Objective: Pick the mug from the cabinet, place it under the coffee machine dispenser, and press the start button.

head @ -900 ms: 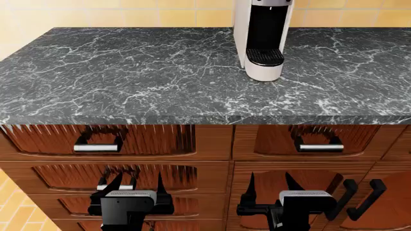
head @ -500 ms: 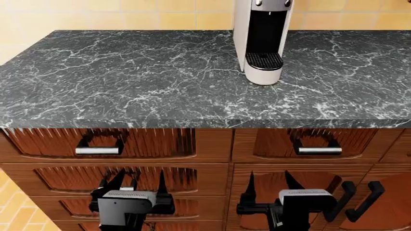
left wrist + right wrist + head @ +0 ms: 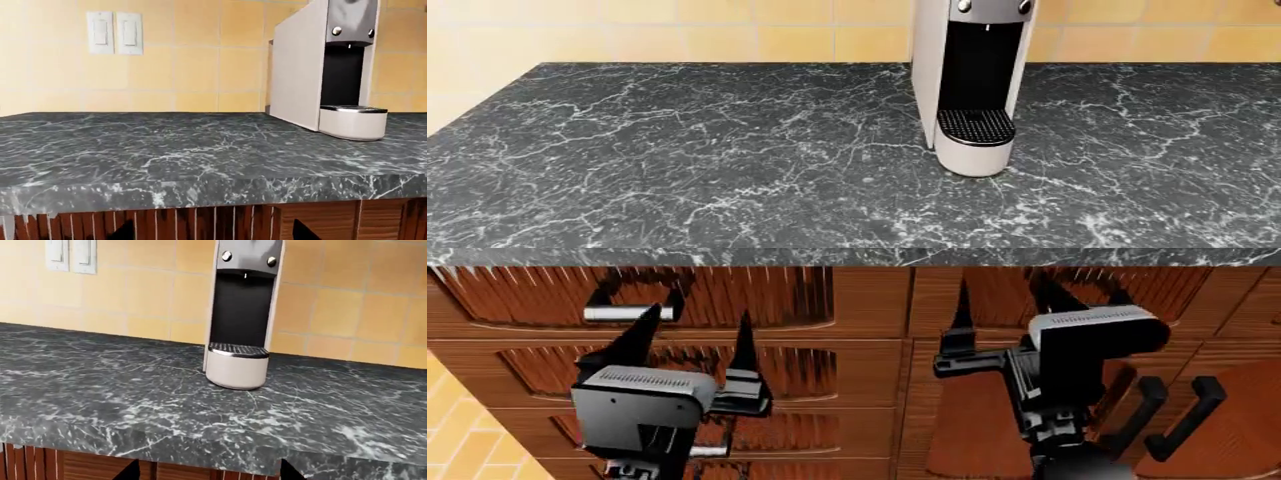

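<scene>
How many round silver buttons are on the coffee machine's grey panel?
2: one silver button and a second, side by side above the black recess. The panel's top is cropped, so more may be hidden.

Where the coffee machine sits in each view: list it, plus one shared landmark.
Head view: coffee machine at top centre, on the counter's far side.
Left wrist view: at right, seen from its side.
Right wrist view: centre, front-on.
Shared landmark: the black marble counter.
</scene>
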